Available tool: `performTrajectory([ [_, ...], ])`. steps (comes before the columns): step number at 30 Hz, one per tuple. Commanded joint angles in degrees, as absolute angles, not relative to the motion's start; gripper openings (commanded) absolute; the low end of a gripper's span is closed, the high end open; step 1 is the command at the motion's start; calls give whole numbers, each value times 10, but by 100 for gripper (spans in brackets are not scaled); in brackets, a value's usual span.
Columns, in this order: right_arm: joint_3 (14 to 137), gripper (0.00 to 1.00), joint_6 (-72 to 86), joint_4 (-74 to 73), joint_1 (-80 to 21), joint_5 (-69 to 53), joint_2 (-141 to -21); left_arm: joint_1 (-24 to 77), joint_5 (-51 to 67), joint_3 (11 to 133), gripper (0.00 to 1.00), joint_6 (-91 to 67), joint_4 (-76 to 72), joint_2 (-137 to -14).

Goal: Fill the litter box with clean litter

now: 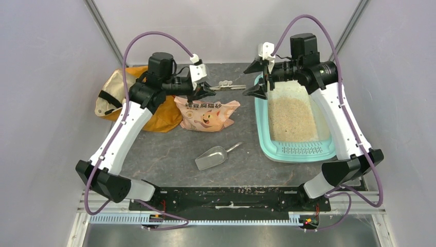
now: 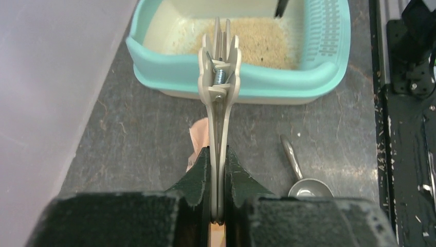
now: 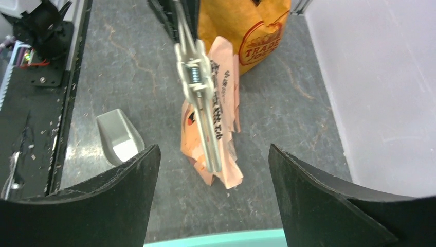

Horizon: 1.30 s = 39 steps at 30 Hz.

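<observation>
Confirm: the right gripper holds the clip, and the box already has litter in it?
Not quite. The left gripper holds the clip, as the left wrist view shows; the right gripper stands open. The box does have litter in it.

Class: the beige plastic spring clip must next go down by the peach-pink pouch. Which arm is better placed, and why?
Left. The left gripper is shut on the beige plastic spring clip, just above the peach-pink printed pouch. The right gripper stands open and empty at the teal-green plastic litter tray.
</observation>
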<state>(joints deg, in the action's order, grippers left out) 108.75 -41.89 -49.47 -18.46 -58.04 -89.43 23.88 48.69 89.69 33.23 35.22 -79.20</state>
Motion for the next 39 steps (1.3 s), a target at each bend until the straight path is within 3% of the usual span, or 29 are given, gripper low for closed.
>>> performTrajectory([
  [1, 1107, 83, -483, -589, -192, -603, -884, 246, 474, 928, 2, 395, 401, -811],
  [10, 1121, 81, -408, -544, -239, -549, -916, 274, 480, 930, 2, 379, 400, -818],
  [19, 1112, 65, -410, -535, -251, -550, -914, 279, 478, 929, 2, 363, 383, -821],
  [39, 1107, 48, -426, -526, -258, -544, -919, 287, 472, 939, 2, 355, 380, -829],
])
